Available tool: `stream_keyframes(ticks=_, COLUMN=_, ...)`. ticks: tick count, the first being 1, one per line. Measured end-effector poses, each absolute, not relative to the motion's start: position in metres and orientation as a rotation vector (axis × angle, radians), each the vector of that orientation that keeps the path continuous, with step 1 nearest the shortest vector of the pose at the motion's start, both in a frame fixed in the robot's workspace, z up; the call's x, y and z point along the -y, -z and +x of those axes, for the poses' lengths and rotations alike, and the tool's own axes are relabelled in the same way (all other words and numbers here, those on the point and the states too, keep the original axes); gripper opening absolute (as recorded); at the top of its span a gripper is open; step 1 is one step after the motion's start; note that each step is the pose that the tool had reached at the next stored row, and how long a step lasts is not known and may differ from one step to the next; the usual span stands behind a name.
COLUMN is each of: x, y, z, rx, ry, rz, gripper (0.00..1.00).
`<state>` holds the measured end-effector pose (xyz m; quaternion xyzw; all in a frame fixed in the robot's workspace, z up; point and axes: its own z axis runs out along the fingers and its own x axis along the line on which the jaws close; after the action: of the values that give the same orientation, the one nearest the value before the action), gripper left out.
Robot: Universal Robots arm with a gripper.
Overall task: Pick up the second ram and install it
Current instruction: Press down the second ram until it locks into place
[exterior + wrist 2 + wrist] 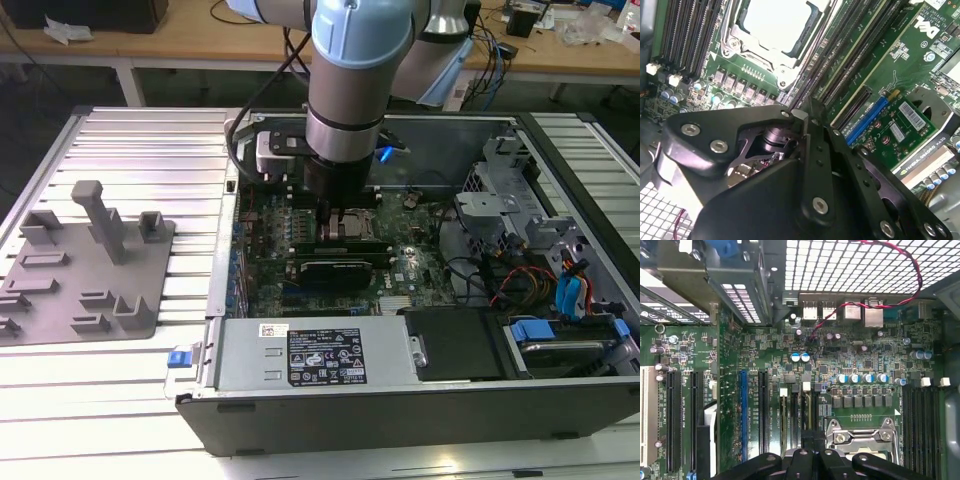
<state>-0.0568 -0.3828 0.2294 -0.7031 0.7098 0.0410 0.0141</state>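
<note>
Over the memory slots (795, 415) beside the processor socket (862, 437), I hold the gripper (807, 447), jaws shut; a misaligned second ram would likely jam.

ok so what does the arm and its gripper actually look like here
In the exterior view the arm has light blue-grey cylindrical joint housings over a silver band and a black wrist section, with dark cables trailing beside it. In the second wrist view the gripper is matte black, built of angular linkage plates with silver screw heads.

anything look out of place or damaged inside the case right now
Nothing stands out as damaged or spilled. The black end effector is low over the green motherboard, beside the metal processor socket. The thin red wire drapes loosely across the board near the rear ports, but looks intact.
</note>
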Motion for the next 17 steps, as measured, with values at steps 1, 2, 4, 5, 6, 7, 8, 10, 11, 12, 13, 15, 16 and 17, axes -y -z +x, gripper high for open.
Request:
stream_keyframes(ticks=1, x=0.383, y=-0.229, z=-0.057, rx=-2.21, ry=-0.128, rz=-2.189, gripper=0.08)
stream_keyframes(ticks=2, x=0.383, y=-0.228, z=-0.057, rx=-2.21, ry=-0.128, rz=-2.189, gripper=0.08)
stream_keyframes(ticks=4, x=0.383, y=-0.228, z=-0.057, rx=-2.21, ry=-0.128, rz=-2.189, gripper=0.08)
stream_keyframes(ticks=5, x=0.383, y=-0.229, z=-0.057, rx=-2.208, ry=-0.128, rz=-2.188, gripper=0.08)
stream_keyframes(ticks=6, x=0.383, y=-0.233, z=-0.057, rx=-2.209, ry=-0.128, rz=-2.188, gripper=0.08)
stream_keyframes(ticks=7, x=0.383, y=-0.237, z=-0.057, rx=-2.21, ry=-0.128, rz=-2.189, gripper=0.08)
stream_keyframes(ticks=8, x=0.383, y=-0.246, z=-0.057, rx=-2.21, ry=-0.128, rz=-2.189, gripper=0.08)
stream_keyframes(ticks=10, x=0.383, y=-0.248, z=-0.057, rx=-2.21, ry=-0.127, rz=-2.19, gripper=0.08)
stream_keyframes(ticks=11, x=0.383, y=-0.248, z=-0.057, rx=-2.21, ry=-0.126, rz=-2.19, gripper=0.08)
stream_keyframes(ticks=12, x=0.383, y=-0.248, z=-0.057, rx=-2.211, ry=-0.126, rz=-2.19, gripper=0.08)
stream_keyframes(ticks=13, x=0.383, y=-0.248, z=-0.054, rx=-2.211, ry=-0.126, rz=-2.19, gripper=0.08)
stream_keyframes(ticks=15, x=0.383, y=-0.248, z=-0.043, rx=-2.211, ry=-0.126, rz=-2.19, gripper=0.08)
stream_keyframes(ticks=16, x=0.383, y=-0.248, z=-0.037, rx=-2.211, ry=-0.126, rz=-2.19, gripper=0.08)
stream_keyframes(ticks=17, x=0.383, y=-0.248, z=-0.035, rx=-2.211, ry=-0.126, rz=-2.19, gripper=0.08)
